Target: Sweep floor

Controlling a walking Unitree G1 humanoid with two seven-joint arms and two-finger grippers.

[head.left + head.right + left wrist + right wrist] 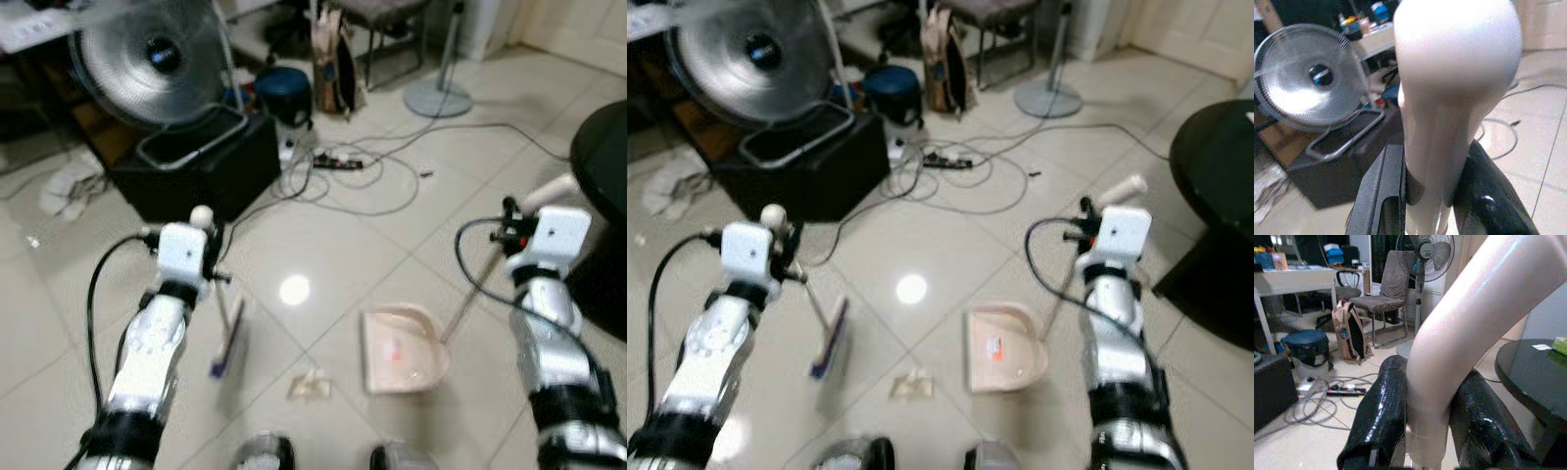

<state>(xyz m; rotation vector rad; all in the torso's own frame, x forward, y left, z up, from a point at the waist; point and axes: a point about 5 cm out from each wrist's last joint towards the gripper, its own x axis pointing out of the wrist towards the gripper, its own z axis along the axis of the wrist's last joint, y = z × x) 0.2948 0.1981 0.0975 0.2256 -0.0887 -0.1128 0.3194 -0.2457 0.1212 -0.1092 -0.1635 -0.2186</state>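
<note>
A: Left gripper (1422, 196): clamped on the broom (227, 343) handle, head just above the tiles. Right gripper (1425, 431): clamped on the dustpan (402, 352) handle, pan just above the floor just right of the broom.

B: Progress?

A: Early, I judge. Debris (310, 387): one crumpled scrap, lying between broom and pan, not yet in the pan. The sweep into the pan remains.

B: View differences?

A: Head views: scrap, pan, cables (343, 171), black box (201, 171). Right wrist: chair (1388, 293), standing fan (1425, 249), backpack (1349, 335). Left wrist: fan grille (1308, 81).

pale broom (227, 338), pink dustpan (402, 351), crumpled scrap (310, 386)
</note>
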